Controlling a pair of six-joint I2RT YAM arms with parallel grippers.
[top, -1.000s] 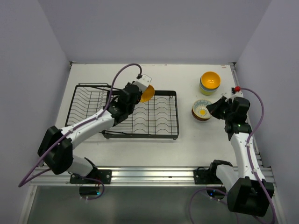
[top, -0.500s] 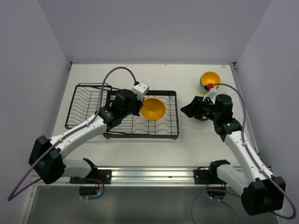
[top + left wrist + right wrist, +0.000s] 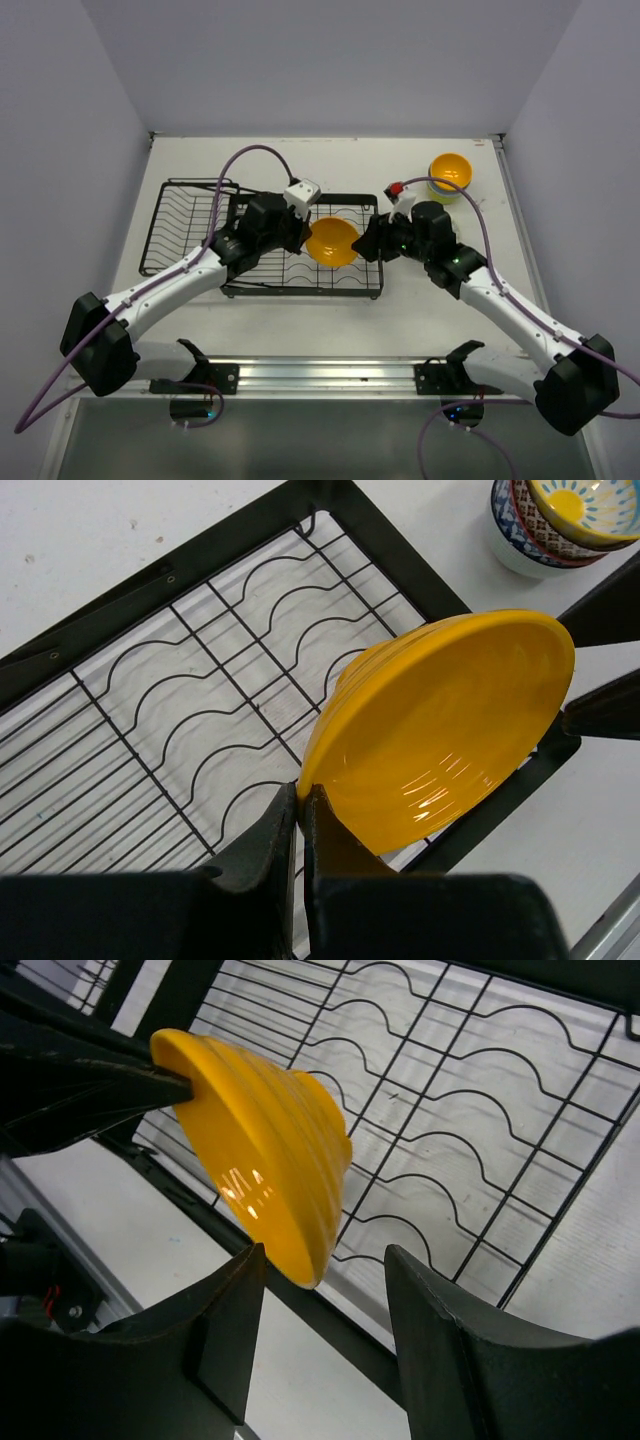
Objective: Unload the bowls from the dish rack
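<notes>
The black wire dish rack (image 3: 300, 291) lies flat, its slotted plate holder to the left and its wavy grid tray to the right. A ribbed orange-yellow bowl (image 3: 331, 241) hangs tilted above the tray's right end, its rim pinched in the left gripper (image 3: 300, 798). Right of the rack, a yellow bowl (image 3: 450, 170) tops an upright stack, apparently blue and lime green beneath, and nearer stand stacked patterned bowls (image 3: 560, 525), a light-blue one uppermost.

Bright even light, soft shadows, small glare on the orange-yellow bowl (image 3: 440, 730)

White arms (image 3: 168, 281), black joints (image 3: 265, 222), purple cables (image 3: 250, 149)
</notes>
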